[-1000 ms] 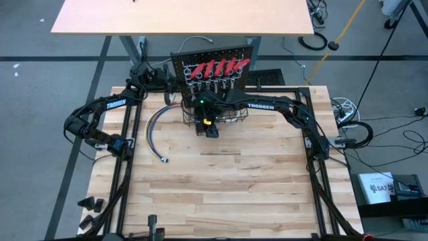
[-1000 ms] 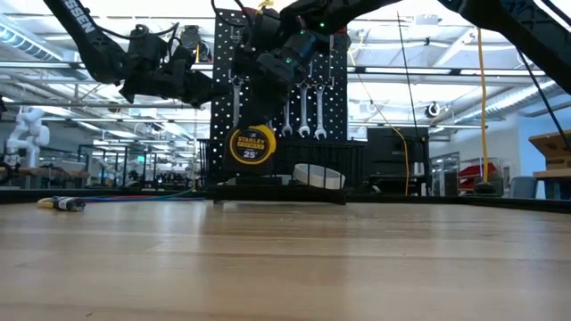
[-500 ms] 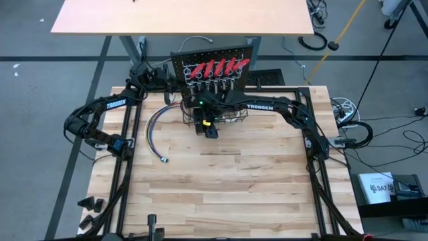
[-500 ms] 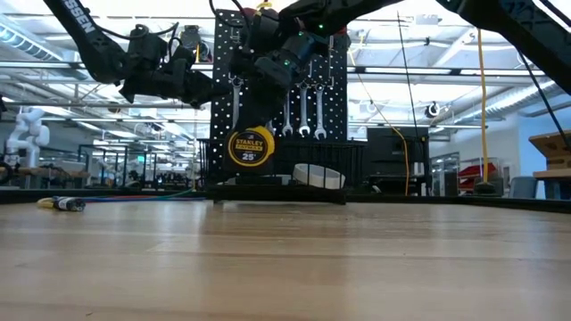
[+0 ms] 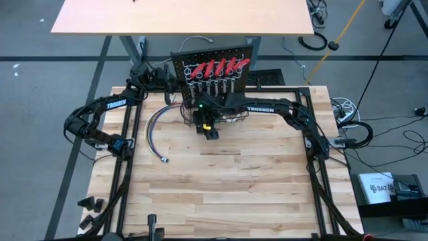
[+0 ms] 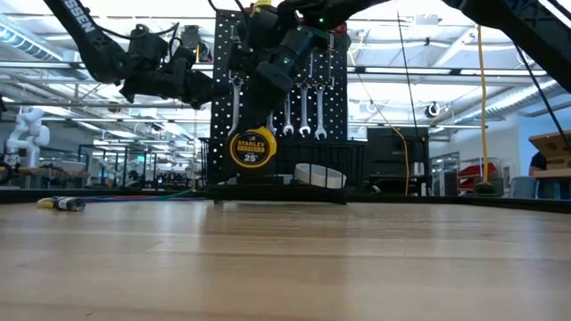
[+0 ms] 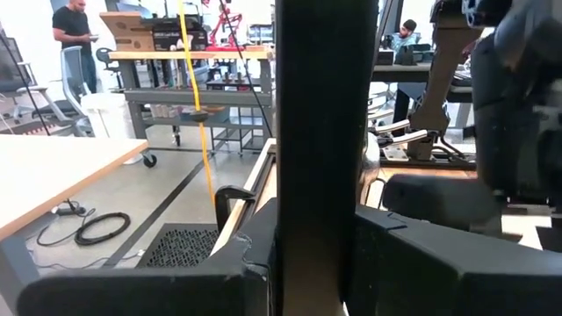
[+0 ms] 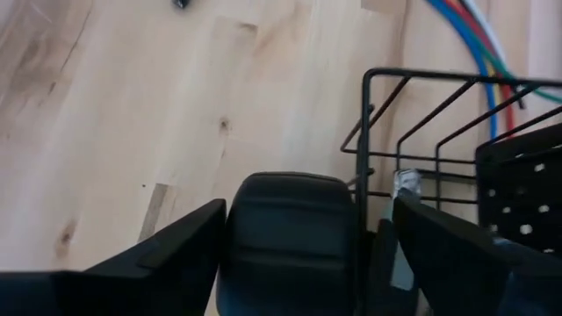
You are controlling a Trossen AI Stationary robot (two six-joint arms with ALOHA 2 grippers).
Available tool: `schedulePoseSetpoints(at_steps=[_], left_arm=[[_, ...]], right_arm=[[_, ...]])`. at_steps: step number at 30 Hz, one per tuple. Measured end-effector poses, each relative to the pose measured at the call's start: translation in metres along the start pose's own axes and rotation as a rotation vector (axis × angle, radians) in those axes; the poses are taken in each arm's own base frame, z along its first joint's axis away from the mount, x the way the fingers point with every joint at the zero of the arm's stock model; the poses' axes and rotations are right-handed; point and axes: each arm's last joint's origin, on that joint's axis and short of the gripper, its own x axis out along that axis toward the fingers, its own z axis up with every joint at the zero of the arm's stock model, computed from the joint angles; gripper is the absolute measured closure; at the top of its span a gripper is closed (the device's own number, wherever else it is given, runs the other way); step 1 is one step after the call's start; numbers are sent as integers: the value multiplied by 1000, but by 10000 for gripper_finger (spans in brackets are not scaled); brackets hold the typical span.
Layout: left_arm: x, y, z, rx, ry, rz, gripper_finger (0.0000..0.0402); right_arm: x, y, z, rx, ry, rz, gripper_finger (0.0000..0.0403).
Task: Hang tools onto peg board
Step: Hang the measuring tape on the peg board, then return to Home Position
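Five red handles [image 5: 215, 67] top the board [image 6: 332, 85], whose basket [image 8: 421, 132] holds a tape measure [image 6: 252, 147] between the right gripper's [image 8: 294, 230] spread fingers.

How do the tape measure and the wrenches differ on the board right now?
The tape measure is round, yellow and black; the wrenches are slim and silver. The tape measure sits low at the wire basket, under the right gripper; the wrenches hang upright in a row higher up. Both are at the peg board.
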Motion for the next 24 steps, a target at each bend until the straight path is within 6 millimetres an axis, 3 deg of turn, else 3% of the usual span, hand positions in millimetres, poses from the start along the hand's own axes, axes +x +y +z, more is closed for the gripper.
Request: schedulePoseSetpoints(at_steps=[12,24], left_arm=[[0,0,0,0,0,-5,330],[0,0,0,1,0,-5,330]], right_arm=[[-38,2,13,-31,-76,-39,81],[-63,24,8,11,31,52,98]])
